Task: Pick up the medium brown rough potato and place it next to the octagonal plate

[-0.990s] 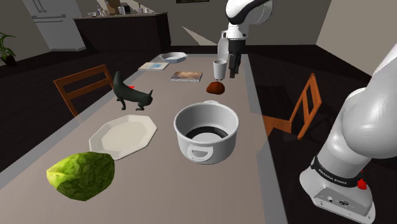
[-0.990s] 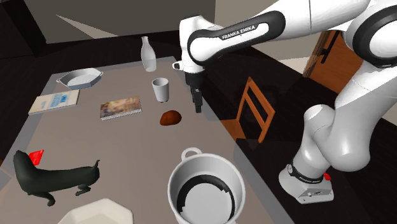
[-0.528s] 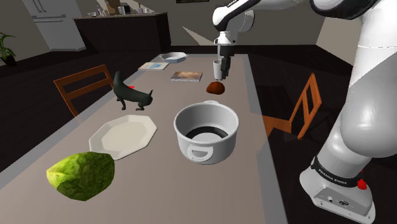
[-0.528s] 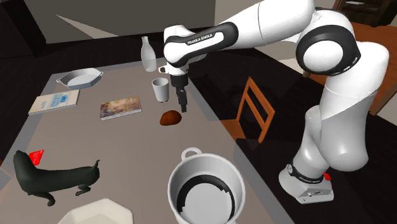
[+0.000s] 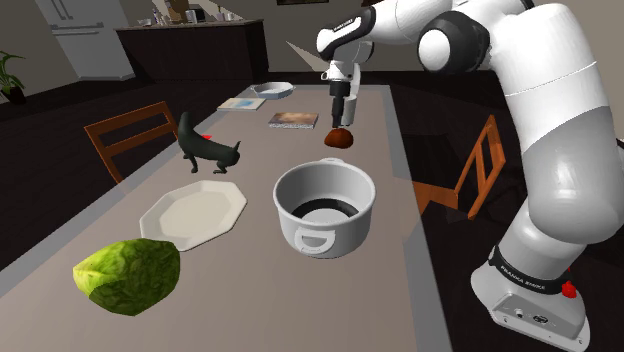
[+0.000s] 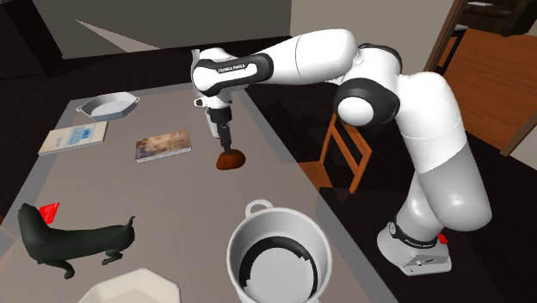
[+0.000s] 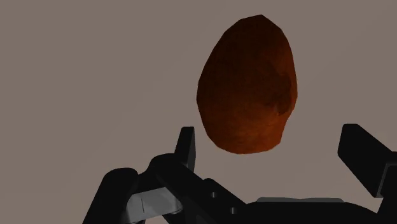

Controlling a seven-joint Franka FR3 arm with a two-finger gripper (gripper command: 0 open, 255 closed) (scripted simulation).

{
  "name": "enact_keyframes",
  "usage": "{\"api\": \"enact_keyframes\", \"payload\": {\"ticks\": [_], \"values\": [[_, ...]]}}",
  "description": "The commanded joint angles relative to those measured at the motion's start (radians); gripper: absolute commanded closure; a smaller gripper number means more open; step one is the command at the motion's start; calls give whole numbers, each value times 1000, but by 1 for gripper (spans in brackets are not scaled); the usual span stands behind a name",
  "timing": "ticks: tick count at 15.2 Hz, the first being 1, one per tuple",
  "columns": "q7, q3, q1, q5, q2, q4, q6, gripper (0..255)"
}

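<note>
The brown rough potato point(image 5: 341, 138) point(image 6: 231, 160) lies on the grey table, past the pot. My black gripper point(image 5: 338, 120) point(image 6: 226, 146) hangs straight down just above it, open, with nothing held. Along the gripper in the wrist view, the potato point(image 7: 248, 86) lies ahead between the two spread fingers point(image 7: 185, 147), which do not touch it; the gripper point(image 7: 273, 151) is centred slightly to one side of it. The white octagonal plate point(image 5: 193, 212) point(image 6: 129, 288) sits nearer the stand end of the table, at the shoulder view's left of the pot.
A big white pot point(image 5: 324, 208) point(image 6: 278, 258) stands between potato and stand. A black animal figure point(image 5: 208, 147) point(image 6: 73, 239) and a green cabbage point(image 5: 127, 275) flank the plate. Books point(image 5: 293, 120) point(image 6: 163, 145) and a white dish point(image 5: 272, 90) lie farther back. Wooden chairs point(image 5: 478, 165) line both table sides.
The arm has swung toward the shoulder view's left and come down, bringing the gripper from beside the cup to just over the potato. The fingers stayed open.
</note>
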Motion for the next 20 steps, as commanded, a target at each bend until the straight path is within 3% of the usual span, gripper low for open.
{"api": "enact_keyframes", "payload": {"ticks": [1,7,15,16,20], "values": [[-11,10,-15,13,47,51,-10,0],[-23,15,6,21,45,-36,75,0],[-23,15,6,21,45,-36,75,0],[-23,15,6,21,45,-36,75,255],[-23,15,6,21,45,-37,75,255]]}}
